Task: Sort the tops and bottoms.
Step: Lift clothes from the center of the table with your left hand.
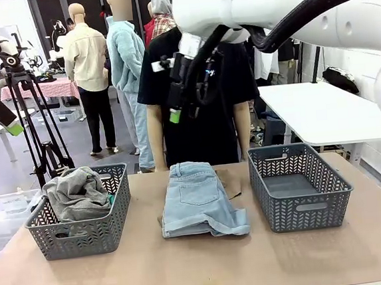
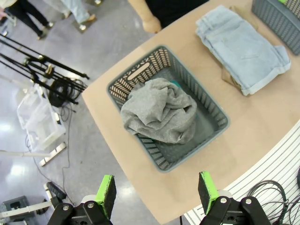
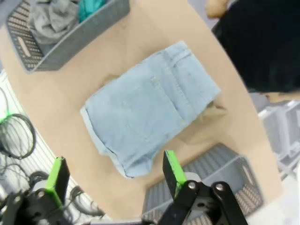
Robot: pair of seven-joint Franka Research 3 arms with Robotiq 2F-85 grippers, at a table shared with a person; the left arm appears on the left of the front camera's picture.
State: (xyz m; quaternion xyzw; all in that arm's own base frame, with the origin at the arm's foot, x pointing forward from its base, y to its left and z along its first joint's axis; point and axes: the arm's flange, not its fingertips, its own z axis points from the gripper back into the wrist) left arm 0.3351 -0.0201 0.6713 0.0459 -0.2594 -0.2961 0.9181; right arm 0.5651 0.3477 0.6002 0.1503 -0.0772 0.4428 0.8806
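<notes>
A pair of light blue denim shorts (image 1: 201,198) lies folded flat at the middle of the matte tan tabletop (image 1: 188,269). The weave is stiff and faintly ribbed, a stitched patch pocket faces up, and the pale hems are rolled and slightly frayed at the end nearest the robot. Under the shorts, a tan khaki garment (image 3: 204,124) shows as a smooth, thin corner poking out on the side toward the right-hand grey plastic basket (image 1: 303,209), whose walls are pierced in a leaf-like lattice around a flat solid floor. A matching left-hand grey plastic basket (image 1: 78,235) holds a heather grey cloth top (image 2: 159,110), soft and crumpled into a loose mound that rises above the rim. A teal green garment (image 3: 91,7) is tucked beside and beneath it. The left gripper (image 2: 156,178) hangs high above that basket with its green-padded fingers spread wide and nothing between them. The right gripper (image 3: 115,159) hangs over the shorts, likewise spread apart and holding nothing, well clear of the denim.
</notes>
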